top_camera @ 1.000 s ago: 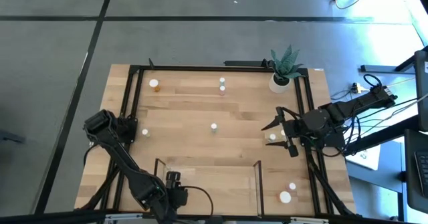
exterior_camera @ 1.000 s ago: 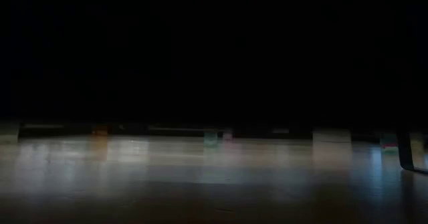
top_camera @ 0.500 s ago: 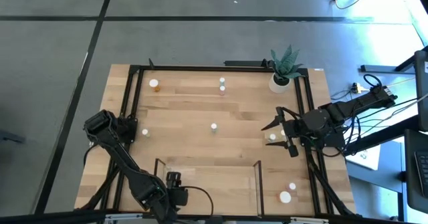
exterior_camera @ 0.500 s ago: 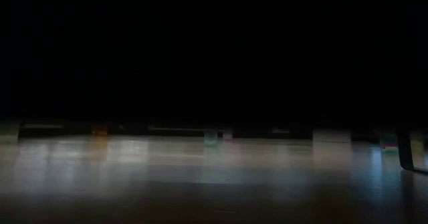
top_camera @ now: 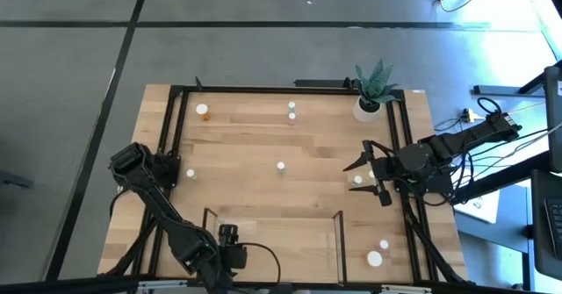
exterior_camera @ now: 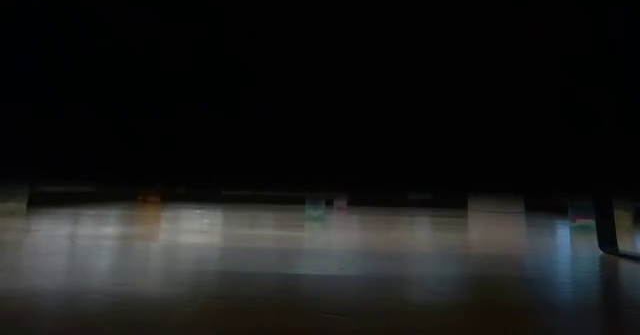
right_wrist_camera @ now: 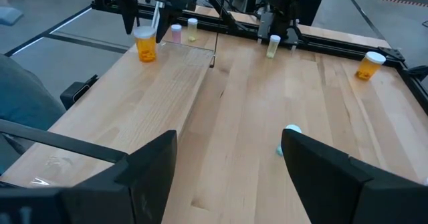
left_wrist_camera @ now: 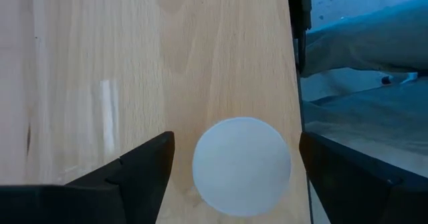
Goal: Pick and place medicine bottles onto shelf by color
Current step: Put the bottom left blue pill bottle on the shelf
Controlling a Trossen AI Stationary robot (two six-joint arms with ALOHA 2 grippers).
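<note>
Medicine bottle [left_wrist_camera: 241, 166] between spread left end effector [left_wrist_camera: 234, 174] fingers, right end effector [top_camera: 367, 176] spread

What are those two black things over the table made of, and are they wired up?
They are two dark, jointed robot arms built of chunky black segments. Each ends in a two-fingered claw: the left gripper and right gripper have flat, wedge-shaped matte black fingers. Thin black cables trail from both arms, looping beside the right arm.
</note>
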